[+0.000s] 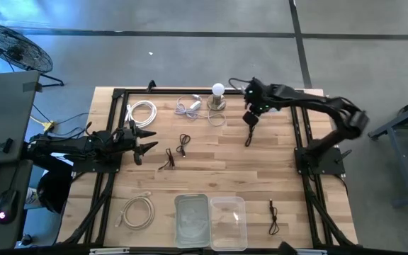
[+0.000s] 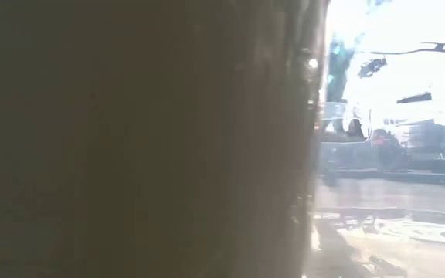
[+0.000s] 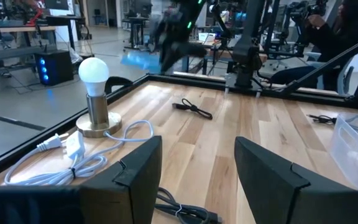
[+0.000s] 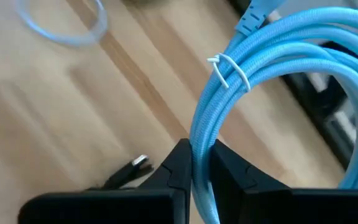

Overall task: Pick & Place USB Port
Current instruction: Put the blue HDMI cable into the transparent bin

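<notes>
Right pincer point(image 4: 201, 171) clamped on coiled blue cable point(image 4: 278, 62), raised above far side of worktop point(image 1: 261, 170); thin edge grip, liable to slip. Left pincer point(image 3: 197, 180) open, empty, waiting.

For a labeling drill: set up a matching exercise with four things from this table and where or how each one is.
Things:
1. blue cable
2. lamp
3. clear bins
4. left gripper

States:
A. open, holding nothing
B. at the table's near edge
C. pinched in the right gripper
D. standing near the far edge

Pairs: 1-C, 2-D, 3-B, 4-A
</notes>
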